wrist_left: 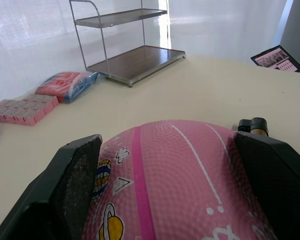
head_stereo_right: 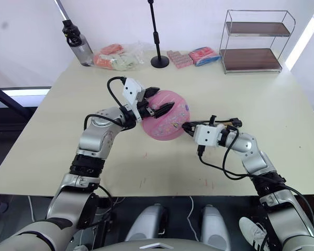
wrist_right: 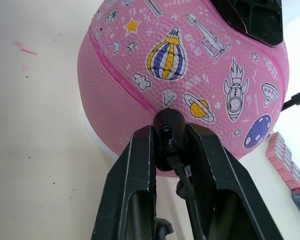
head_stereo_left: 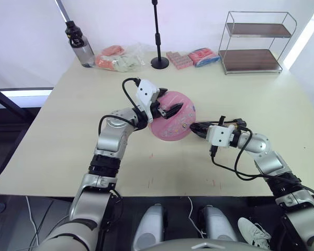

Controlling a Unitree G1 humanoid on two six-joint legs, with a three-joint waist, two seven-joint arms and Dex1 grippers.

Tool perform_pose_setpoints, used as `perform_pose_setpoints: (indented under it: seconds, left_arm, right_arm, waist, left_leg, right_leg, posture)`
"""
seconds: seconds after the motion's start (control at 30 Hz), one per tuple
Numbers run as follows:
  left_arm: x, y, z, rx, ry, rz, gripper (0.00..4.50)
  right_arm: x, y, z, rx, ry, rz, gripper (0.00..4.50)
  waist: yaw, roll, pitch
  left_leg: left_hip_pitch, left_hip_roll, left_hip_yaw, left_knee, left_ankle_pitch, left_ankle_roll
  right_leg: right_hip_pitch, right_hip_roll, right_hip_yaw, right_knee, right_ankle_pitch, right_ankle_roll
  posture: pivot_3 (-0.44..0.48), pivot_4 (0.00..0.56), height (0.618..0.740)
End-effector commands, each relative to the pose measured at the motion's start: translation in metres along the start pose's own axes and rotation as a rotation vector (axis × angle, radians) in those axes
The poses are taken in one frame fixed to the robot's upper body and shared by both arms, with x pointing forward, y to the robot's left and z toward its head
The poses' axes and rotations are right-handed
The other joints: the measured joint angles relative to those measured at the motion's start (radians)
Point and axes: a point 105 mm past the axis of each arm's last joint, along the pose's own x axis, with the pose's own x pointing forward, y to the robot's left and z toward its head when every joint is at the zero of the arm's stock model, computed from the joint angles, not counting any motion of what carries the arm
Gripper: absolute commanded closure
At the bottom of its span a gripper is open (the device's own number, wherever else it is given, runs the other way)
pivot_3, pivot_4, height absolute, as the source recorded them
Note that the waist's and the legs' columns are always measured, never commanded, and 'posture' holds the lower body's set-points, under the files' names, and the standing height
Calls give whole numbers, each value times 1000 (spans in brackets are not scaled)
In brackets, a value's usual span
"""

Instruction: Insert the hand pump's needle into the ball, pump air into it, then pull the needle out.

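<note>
A: What's nearest us?

B: The right gripper (head_stereo_right: 189,127), on the near right of the table (head_stereo_left: 68,151), reaching left toward the ball (head_stereo_left: 172,123). Its fingers are closed tight on the small black fitting (wrist_right: 169,125) at the end of the hose, and that fitting is pressed against the ball's near right side. I can't see the needle itself; my guess is it's at or inside the valve.

A: So which step is this?

B: Inserting, or just finished inserting, I'd judge. To do it well, keep the fitting square to the ball's surface and push straight along the needle's line. Any sideways lean could bend the pin or tear the valve. The grip on the fitting should stay firm so it doesn't twist between the pads.

A: And the ball?

B: Mid-table, sitting on a pale ring or base whose edge peeks out beneath it. It's pink, printed with rockets, planets and a striped balloon.

A: The other arm?

B: The left gripper (head_stereo_left: 174,110) comes in from the left, over the ball's top. Its fingers (wrist_left: 72,172) are spread wide, one on each side of the ball, and they appear to touch the rubber and brace it. That brace has to resist the push from the right, or the ball will roll off its ring.

A: The pump?

B: Just beyond the ball a black cap on a bronze tube (wrist_left: 254,127) pokes up; that looks like part of the hose fitting, not the pump body.

A: Farther back?

B: A bottle (head_stereo_left: 81,44) far left, bagged items, a black stand, and a wire shelf (head_stereo_left: 256,42) far right.
</note>
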Motion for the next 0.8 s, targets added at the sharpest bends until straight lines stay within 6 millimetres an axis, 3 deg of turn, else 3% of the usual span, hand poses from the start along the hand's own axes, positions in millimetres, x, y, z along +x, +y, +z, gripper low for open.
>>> perform_pose_setpoints:
  seconds: [0.03, 0.27, 0.5, 0.8]
  left_arm:
    - [1, -14, -34, -53, 114, -40, 0]
    - [-1, -11, -45, -49, 157, -13, 0]
    - [-4, -8, -77, -107, 239, 55, 0]
    - [-6, -5, -94, -131, 282, 88, 0]
  right_arm:
    - [-1, -15, 10, 24, -53, -65, 4078]
    - [-13, -15, 12, 211, -99, -71, 4078]
    - [-39, -15, 12, 391, -94, -64, 4078]
    - [-62, -17, 7, 287, -8, -65, 4078]
  waist:
    - [0, 0, 0]
    - [1, 0, 0]
    - [23, 1, -1]
    - [31, 7, -6]
  left_leg:
    - [0, 0, 0, 0, 0, 0]
    - [0, 0, -2, 0, 0, 0]
    - [0, -3, -3, 0, 0, 0]
    - [0, -8, -9, 0, -1, 1]
  right_leg:
    - [0, 0, 0, 0, 0, 0]
    - [0, 0, 0, 0, 0, 0]
    - [1, -4, -1, -1, 0, 1]
    - [11, -4, -3, -8, -2, 4]
  posture:
    - [0, 150, 740]
    - [0, 150, 740]
    - [0, 150, 740]
    - [0, 150, 740]
